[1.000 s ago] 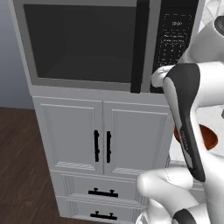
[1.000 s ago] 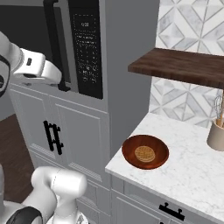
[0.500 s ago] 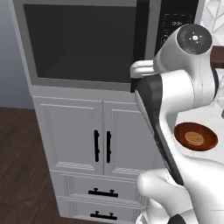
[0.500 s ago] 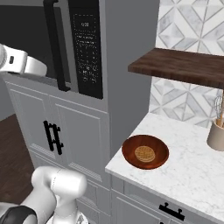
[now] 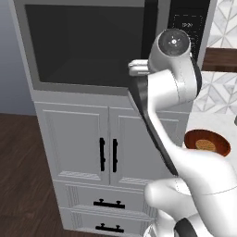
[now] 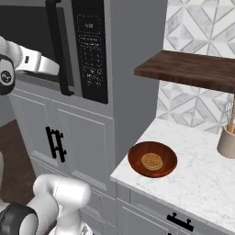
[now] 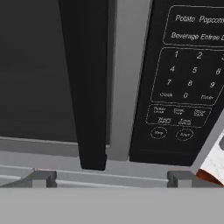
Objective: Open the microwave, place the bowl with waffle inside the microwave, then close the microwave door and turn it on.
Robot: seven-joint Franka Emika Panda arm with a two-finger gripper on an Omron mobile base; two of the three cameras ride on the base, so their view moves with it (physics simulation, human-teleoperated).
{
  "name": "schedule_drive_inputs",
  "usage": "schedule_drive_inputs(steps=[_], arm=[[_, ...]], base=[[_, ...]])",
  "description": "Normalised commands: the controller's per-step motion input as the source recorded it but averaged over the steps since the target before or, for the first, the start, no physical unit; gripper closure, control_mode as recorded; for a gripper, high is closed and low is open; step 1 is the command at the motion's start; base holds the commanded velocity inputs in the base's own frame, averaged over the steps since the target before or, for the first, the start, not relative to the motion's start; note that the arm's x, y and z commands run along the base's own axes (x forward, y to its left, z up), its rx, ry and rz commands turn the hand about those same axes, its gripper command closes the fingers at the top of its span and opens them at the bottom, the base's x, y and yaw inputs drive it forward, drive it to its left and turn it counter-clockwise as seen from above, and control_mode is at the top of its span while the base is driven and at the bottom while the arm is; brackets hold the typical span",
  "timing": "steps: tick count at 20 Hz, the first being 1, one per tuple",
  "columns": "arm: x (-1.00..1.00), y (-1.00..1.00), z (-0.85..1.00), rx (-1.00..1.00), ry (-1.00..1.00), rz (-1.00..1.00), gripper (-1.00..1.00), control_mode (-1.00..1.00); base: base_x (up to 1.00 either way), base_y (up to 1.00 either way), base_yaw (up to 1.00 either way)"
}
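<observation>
At the lower end of the microwave door's (image 5: 85, 44) black bar handle (image 7: 85, 83), end effector (image 7: 111, 177) sits close in front. Hand view: two finger tips (image 7: 41, 178) set wide apart, handle's bottom end above and between them, nearer the left tip. Nothing gripped, no contact visible.

Door shut, flush with the microwave (image 6: 69, 41) frame. Keypad panel (image 7: 183, 78) just right of the handle, number keys and round buttons readable.

Arm comes in from the left in the right base view; wrist link (image 6: 39, 64) level with the handle's bottom end. Grey cabinet doors (image 5: 109, 148) with short black handles directly below the microwave.

Bowl with waffle (image 6: 152, 159) on the marble surface (image 6: 202, 179) to the right of the microwave, near the surface's front-left corner, well apart from the end effector. Utensil holder (image 6: 227, 140) at the right edge, wooden shelf (image 6: 193, 69) above.
</observation>
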Motion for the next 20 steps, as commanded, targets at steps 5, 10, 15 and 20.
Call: schedule_drive_inputs(steps=[5, 10, 15, 20], arm=[[0.57, 0.01, 0.05, -0.01, 0.16, -0.08, -1.0, -1.0], [0.39, 0.0, 0.01, 0.0, 0.05, -0.01, -1.0, -1.0], [0.28, 0.0, -0.01, 0.0, -0.04, 0.0, -1.0, -1.0], [0.45, 0.0, -0.14, 0.0, -0.02, 0.0, -1.0, -1.0]], base=[[0.0, 0.0, 0.0], [0.0, 0.0, 0.0], [0.0, 0.0, 0.0], [0.0, 0.0, 0.0]])
